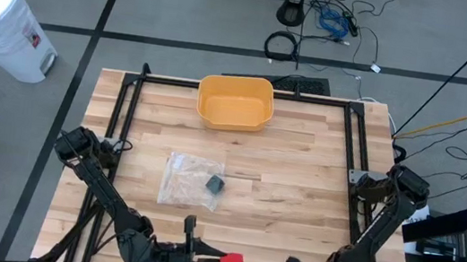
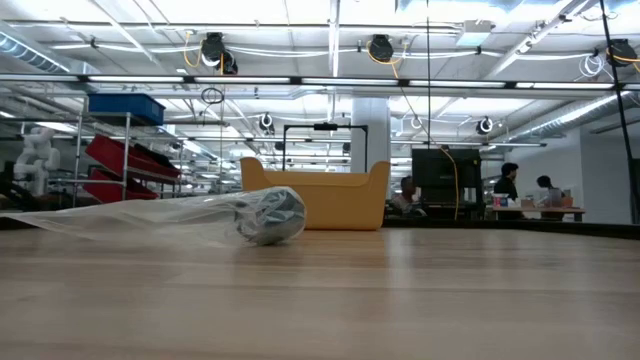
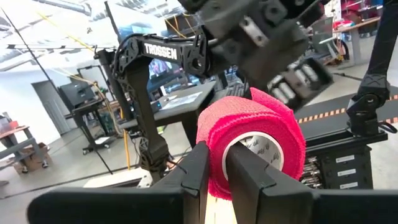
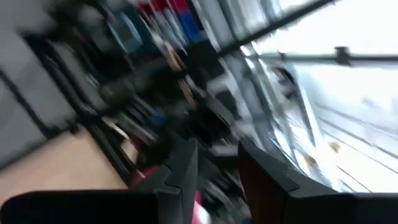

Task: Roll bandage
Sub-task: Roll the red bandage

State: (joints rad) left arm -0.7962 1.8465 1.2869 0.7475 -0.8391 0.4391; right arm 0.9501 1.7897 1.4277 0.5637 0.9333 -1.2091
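Left hand (image 3: 214, 171) pinches bandage roll (image 3: 252, 146) edge

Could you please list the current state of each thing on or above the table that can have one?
Red bandage roll: clamped by the left tool on its wall, raised at the table's near edge.
Yellow bin: upright, looks empty.
Clear plastic bag: lying flat, a dark item inside.
Right tool: jaws apart, beside the roll.

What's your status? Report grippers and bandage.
Left gripper shut on red bandage roll, near table edge. Right gripper close beside, state unclear. Plastic bag mid-table.
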